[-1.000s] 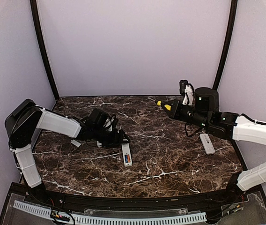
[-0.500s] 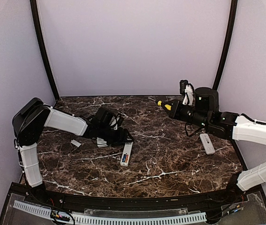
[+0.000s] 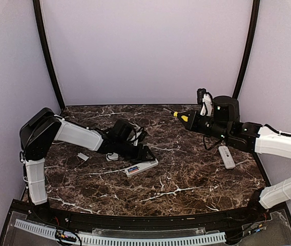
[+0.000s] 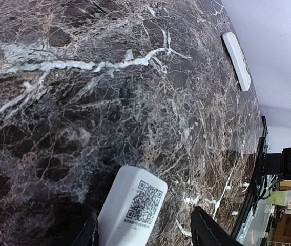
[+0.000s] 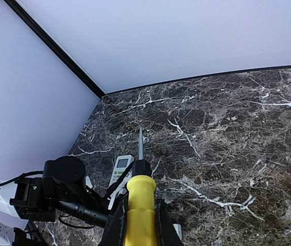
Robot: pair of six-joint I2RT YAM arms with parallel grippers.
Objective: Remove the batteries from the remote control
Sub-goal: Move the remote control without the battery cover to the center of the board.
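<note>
Three remotes lie on the table (image 3: pixel 196 179). The left remote (image 3: pixel 142 167) is at my left claw (image 3: pixel 148 158), and the right remote (image 3: pixel 226 157) lies well apart, under my right arm.

Top view only: the batteries (image 3: pixel 133 168) sit in the open bay of the left remote, showing as a blue speck and an orange speck. I cannot count them for sure. This view also shows one cover (image 3: pixel 83 157), and the third remote half hidden beside the left arm.

Left wrist view: the left claw's fingers (image 4: pixel 205 231) stand spread on either side of the left remote's end, which bears a square code label. One finger touches it and the other shows a gap.

Right wrist view: my right claw (image 5: pixel 139 225) is pressed onto one screwdriver (image 5: pixel 140 197) by its yellow handle. The blade points out over the table.
</note>
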